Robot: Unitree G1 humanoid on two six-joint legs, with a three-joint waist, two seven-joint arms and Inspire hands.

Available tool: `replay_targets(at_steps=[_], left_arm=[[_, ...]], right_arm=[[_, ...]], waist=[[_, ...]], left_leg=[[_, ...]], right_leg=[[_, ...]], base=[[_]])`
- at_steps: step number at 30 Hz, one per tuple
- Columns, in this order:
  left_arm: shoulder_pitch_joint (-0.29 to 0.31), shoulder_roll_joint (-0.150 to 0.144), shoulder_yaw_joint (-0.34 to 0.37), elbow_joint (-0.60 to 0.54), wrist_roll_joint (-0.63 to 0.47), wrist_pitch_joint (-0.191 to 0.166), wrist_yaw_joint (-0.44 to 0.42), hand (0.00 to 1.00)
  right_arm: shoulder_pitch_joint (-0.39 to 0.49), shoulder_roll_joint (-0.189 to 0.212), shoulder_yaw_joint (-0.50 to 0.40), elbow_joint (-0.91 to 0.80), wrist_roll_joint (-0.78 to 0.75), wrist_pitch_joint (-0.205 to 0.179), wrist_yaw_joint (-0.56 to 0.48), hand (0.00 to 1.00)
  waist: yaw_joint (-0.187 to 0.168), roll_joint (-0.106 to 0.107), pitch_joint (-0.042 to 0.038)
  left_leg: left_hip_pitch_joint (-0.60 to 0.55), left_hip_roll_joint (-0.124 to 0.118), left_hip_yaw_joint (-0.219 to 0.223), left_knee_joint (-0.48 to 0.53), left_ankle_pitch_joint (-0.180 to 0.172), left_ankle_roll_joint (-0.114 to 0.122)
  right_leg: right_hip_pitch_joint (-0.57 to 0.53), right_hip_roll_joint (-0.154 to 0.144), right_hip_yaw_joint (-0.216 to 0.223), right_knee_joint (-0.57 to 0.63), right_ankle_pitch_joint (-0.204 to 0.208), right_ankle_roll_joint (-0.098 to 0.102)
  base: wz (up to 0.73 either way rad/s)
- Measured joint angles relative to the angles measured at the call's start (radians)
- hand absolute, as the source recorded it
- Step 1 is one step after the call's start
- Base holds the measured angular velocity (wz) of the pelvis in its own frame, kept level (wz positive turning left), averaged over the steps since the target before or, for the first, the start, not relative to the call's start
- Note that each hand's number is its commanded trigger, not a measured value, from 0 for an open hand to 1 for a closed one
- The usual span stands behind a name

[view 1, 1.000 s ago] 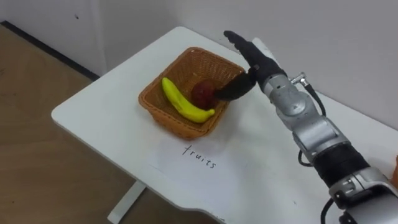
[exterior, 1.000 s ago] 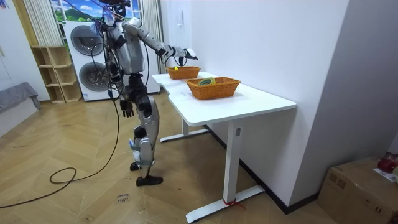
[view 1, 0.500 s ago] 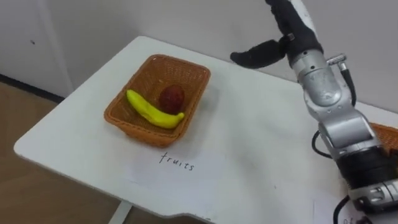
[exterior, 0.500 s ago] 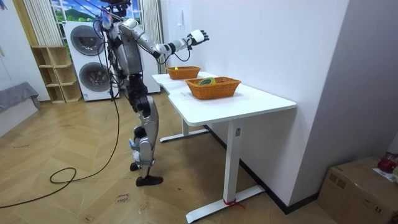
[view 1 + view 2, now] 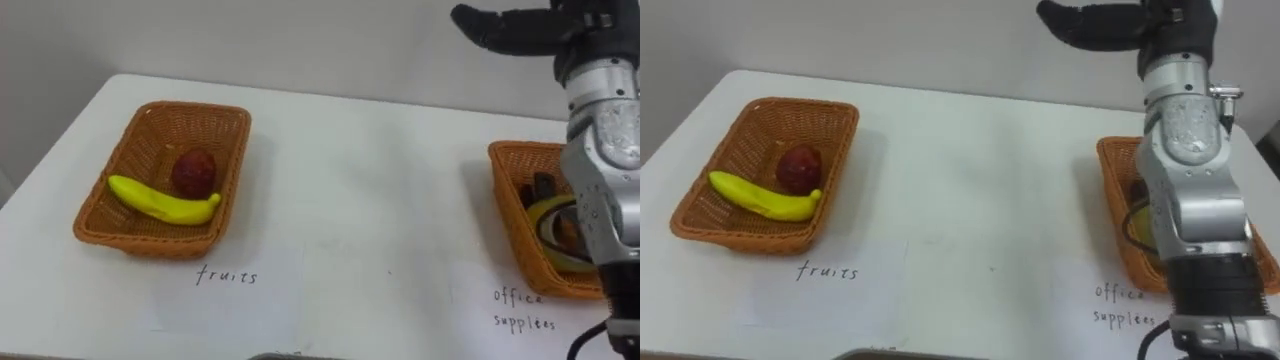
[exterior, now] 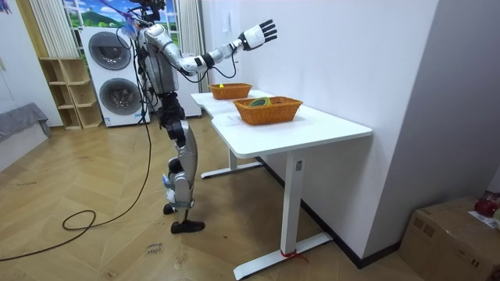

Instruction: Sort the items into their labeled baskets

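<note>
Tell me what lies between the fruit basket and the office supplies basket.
Nothing: bare table between fruit basket and office supplies basket, both eye views.

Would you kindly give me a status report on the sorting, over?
Right hand open, empty, raised above table. Banana and red fruit in fruits basket. Right arm partly covers office supplies basket.

White table point(image 6: 312, 129), two washing machines point(image 6: 109, 74), wooden shelf point(image 6: 66, 94), cardboard box point(image 6: 449, 230)
</note>
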Motion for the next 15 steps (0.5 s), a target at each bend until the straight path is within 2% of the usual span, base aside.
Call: replay_targets(at_steps=[3,7,10,11,15], left_arm=[[0.000,-0.001,-0.002,0.000,0.000,-0.007,0.001,0.00],[0.011,0.002,-0.002,0.001,-0.002,-0.039,0.023,0.00],[0.014,0.004,0.012,0.004,-0.001,-0.046,0.050,0.00],[0.016,0.007,0.020,0.010,-0.001,-0.052,0.058,0.00],[0.026,0.007,0.029,0.013,0.000,-0.060,0.075,0.00]], right_arm=[[0.030,-0.003,-0.010,-0.024,-0.007,-0.008,-0.003,0.00],[0.106,-0.016,-0.022,-0.089,0.006,-0.009,-0.004,0.00],[0.161,-0.018,-0.065,-0.158,0.051,-0.010,-0.017,0.00],[0.171,-0.018,-0.080,-0.173,0.069,-0.014,-0.028,0.00],[0.232,-0.018,-0.168,-0.194,0.157,-0.040,-0.055,0.00]], waist=[[-0.012,0.002,-0.0002],[-0.054,0.006,-0.0007],[-0.068,0.006,-0.0028],[-0.082,0.003,-0.0034],[-0.112,-0.003,-0.0064]], left_leg=[[0.004,0.005,0.014,0.000,-0.002,-0.003],[0.002,0.008,0.027,0.000,-0.003,-0.005],[-0.006,0.013,0.045,-0.001,-0.005,-0.008],[-0.007,0.016,0.048,-0.001,-0.006,-0.009],[-0.007,0.020,0.054,-0.001,-0.009,-0.014]], right_leg=[[0.000,0.006,0.012,-0.001,0.001,-0.001],[-0.014,0.013,0.041,0.000,0.002,-0.004],[-0.027,0.020,0.053,0.003,0.006,-0.009],[-0.029,0.022,0.056,0.002,0.008,-0.011],[-0.031,0.028,0.065,0.000,0.009,-0.014]], base=[[-0.12],[-0.15],[-0.21],[-0.08],[-0.04]])
